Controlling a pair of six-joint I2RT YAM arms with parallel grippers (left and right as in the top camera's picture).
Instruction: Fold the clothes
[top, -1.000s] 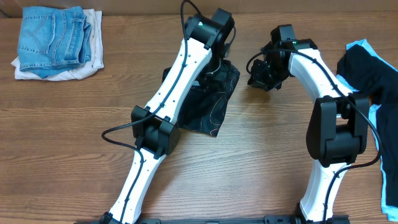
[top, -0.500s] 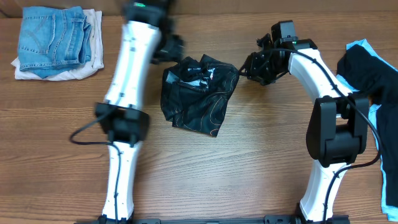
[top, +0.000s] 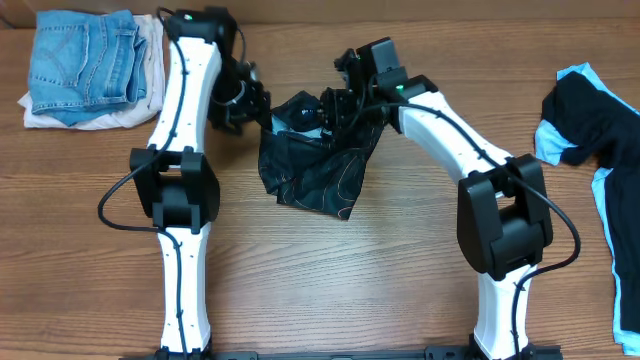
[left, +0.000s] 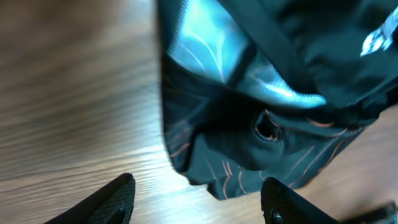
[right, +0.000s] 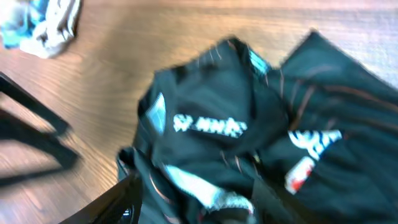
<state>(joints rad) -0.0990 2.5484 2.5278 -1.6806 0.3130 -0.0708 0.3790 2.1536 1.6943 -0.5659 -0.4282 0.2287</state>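
Wooden table (top: 400, 260) under crumpled black jersey (top: 320, 178) centrally, black-and-blue garment (top: 590, 120) at right edge, jeans (top: 85, 60) atop white cloth (top: 95, 119) far left.

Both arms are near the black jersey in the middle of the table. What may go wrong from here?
1. The jersey lies crumpled, not flat; folding now would likely trap bunched layers.
2. The left gripper is open right at the jersey's edge; closing there may catch little cloth.
3. The right gripper hangs over the heap near the left one; pulling together may twist it.
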